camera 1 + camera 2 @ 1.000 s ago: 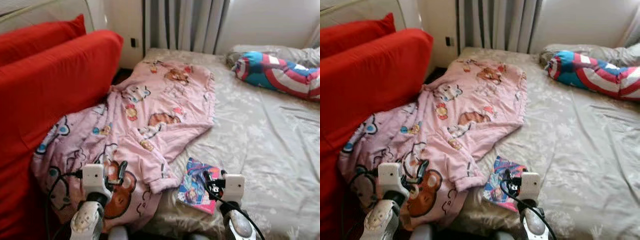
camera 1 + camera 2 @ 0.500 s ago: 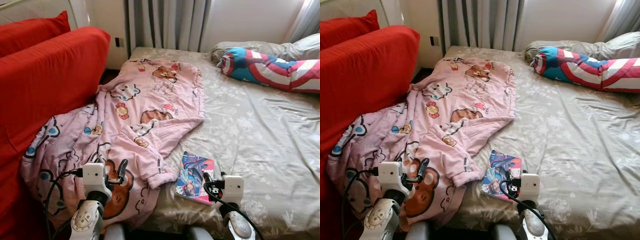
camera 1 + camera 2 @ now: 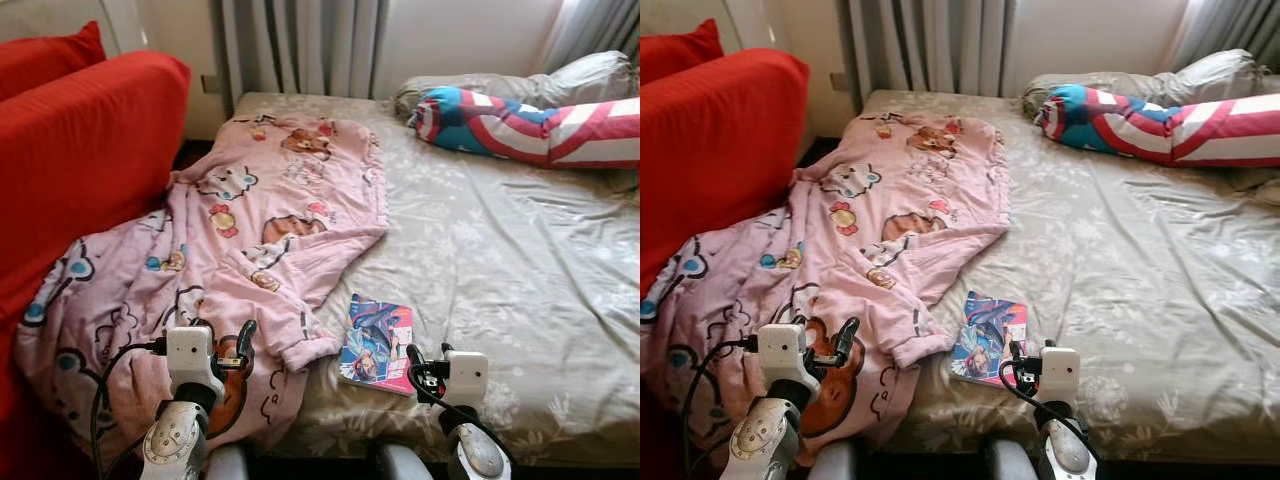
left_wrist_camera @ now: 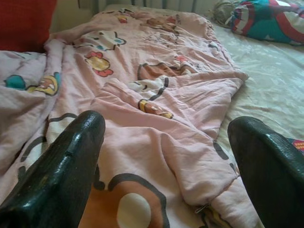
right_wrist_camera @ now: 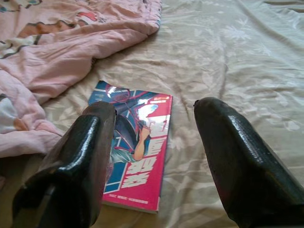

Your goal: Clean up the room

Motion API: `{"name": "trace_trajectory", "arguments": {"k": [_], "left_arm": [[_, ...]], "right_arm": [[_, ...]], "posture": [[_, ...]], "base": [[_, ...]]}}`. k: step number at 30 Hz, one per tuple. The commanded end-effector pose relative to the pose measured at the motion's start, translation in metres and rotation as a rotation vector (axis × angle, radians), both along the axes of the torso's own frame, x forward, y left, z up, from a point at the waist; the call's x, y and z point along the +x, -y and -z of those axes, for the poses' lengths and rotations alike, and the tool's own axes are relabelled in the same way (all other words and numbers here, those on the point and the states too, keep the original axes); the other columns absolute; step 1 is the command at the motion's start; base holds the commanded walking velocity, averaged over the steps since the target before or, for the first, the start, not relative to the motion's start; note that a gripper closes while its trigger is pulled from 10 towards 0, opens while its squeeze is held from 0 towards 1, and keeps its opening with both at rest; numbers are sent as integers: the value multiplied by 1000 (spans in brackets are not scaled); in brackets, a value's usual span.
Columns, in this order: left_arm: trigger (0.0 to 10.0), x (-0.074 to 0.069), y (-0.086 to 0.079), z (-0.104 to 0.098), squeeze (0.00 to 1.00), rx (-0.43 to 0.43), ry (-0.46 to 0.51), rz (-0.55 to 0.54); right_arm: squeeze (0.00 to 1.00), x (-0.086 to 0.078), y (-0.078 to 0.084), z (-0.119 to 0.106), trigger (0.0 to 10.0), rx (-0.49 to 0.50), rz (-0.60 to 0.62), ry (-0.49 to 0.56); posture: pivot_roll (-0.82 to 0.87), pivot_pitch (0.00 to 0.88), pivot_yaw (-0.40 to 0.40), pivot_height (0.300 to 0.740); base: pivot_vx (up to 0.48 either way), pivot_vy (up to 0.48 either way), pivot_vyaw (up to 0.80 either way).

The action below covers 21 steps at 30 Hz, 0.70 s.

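1. Bedding is lying rumpled in front of the robot: a pink cartoon-print blanket (image 3: 250,230) is sprawling across the left half of the bed (image 3: 520,260), one end trailing off the near edge and bunching against the red sofa (image 3: 80,150).
2. Just beside the blanket's near corner, a glossy comic book (image 3: 378,342) is lying flat on the grey floral sheet, close to the bed's front edge and apart from the blanket.
3. At the head of the bed, a long red, white and blue bolster pillow (image 3: 530,125) is resting against a grey pillow, well apart from the book.
4. The left pincer (image 4: 166,156) is hovering low over the blanket's near end, fingers spread apart and gripping nothing.
5. The right pincer (image 5: 152,142) is hanging just off the near right edge of the comic book, its two black fingers wide apart with the cover showing between them, not touching it as far as I can tell.
6. To my eye the tidying is only beginning; the robot is lining up on its first item, and the book looks the likeliest pick.
7. Taking it would call for lowering the right pincer so one finger slides under the book's free edge, since it is lying flat on soft sheet, then closing across the cover without snagging the fabric.
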<state>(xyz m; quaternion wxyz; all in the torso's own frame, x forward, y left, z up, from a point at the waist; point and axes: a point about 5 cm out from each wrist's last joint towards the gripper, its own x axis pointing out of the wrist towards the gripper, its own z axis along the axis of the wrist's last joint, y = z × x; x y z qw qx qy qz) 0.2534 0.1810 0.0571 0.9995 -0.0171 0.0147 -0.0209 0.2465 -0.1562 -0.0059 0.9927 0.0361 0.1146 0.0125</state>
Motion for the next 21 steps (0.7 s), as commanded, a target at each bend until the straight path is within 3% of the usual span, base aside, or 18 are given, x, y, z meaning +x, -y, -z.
{"name": "trace_trajectory", "arguments": {"k": [1,5,21], "left_arm": [[10000,-1,0,2,0,5,-10,2],[10000,-1,-1,2,0,9,-10,-2],[10000,-1,0,2,0,12,-18,7]], "right_arm": [[0,0,-1,3,10000,-16,-5,-29],[0,1,-2,2,10000,-30,-12,-26],[0,1,-4,2,10000,-19,-18,-23]], "posture": [[-32,59,-52,617],[-31,60,-52,592],[-32,61,-52,592]], "base": [[0,0,0],[0,0,0],[0,0,0]]}}
